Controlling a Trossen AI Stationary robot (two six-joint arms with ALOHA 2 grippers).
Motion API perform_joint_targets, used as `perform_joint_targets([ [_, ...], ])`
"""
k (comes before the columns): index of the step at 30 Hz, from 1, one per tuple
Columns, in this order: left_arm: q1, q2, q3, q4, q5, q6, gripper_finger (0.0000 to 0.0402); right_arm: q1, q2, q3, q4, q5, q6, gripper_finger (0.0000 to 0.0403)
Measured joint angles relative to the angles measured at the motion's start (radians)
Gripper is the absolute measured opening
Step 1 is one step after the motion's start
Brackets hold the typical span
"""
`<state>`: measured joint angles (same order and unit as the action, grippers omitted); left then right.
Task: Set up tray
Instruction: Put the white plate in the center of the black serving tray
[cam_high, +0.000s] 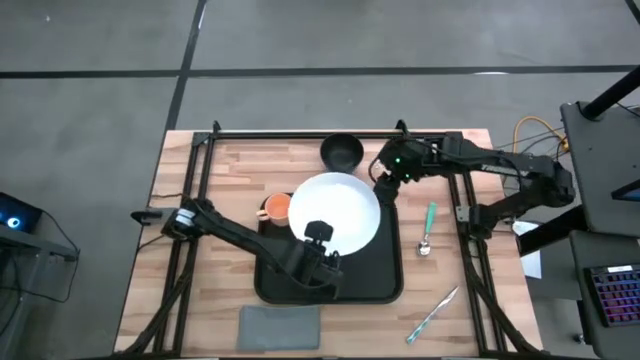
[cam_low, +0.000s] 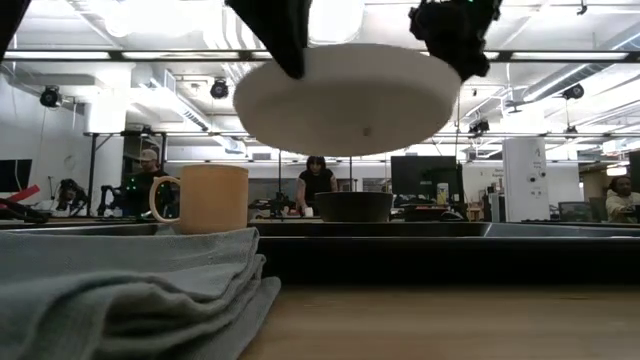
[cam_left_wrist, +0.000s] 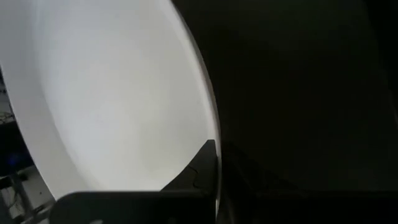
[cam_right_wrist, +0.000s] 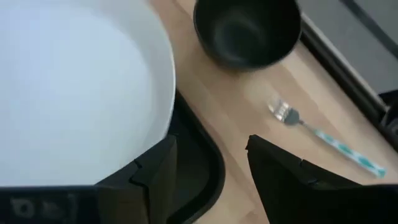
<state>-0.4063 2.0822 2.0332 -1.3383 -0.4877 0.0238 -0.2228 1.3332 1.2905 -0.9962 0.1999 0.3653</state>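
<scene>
A white plate (cam_high: 335, 212) hangs above the black tray (cam_high: 385, 280), which lies in the middle of the table. My left gripper (cam_high: 318, 240) is shut on the plate's near rim. My right gripper (cam_high: 383, 188) stands open at the plate's far right rim. In the right wrist view its fingers (cam_right_wrist: 211, 155) have tray and bare wood between them, and the plate (cam_right_wrist: 74, 87) lies to one side. In the low view the plate (cam_low: 345, 100) floats about level above the tray (cam_low: 400, 250). My left gripper pinches the plate's near rim (cam_left_wrist: 211, 134), one finger (cam_left_wrist: 196, 171) lying on the plate's upper face; the other is hidden under the plate. It comes slanting down from the table's near left. The plate is lifted clear of the tray, roughly level. My right gripper: I cannot tell whether its finger (cam_right_wrist: 155, 171) touches the plate's rim.
An orange mug (cam_high: 275, 207) stands at the tray's far left corner. A black bowl (cam_high: 342, 152) sits on the table behind the plate. Two teal-handled utensils (cam_high: 427, 228) (cam_high: 435, 312) lie right of the tray. A folded grey cloth (cam_high: 280, 322) lies at the near edge.
</scene>
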Motion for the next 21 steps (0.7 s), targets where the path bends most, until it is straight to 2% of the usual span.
perform_joint_targets([
  [7,-0.001,-0.001,-0.169,0.162,0.032,-0.022,0.0000,-0.001,0.000,0.063,0.003,0.000,-0.018,0.0183],
  [15,-0.022,-0.001,-0.325,0.326,0.042,-0.137,0.0000,-0.001,-0.011,0.068,0.005,0.001,-0.026,0.0184],
  [21,-0.028,0.001,-0.353,0.445,0.071,-0.143,0.0000,-0.005,-0.008,0.065,0.005,0.001,-0.029,0.0184],
])
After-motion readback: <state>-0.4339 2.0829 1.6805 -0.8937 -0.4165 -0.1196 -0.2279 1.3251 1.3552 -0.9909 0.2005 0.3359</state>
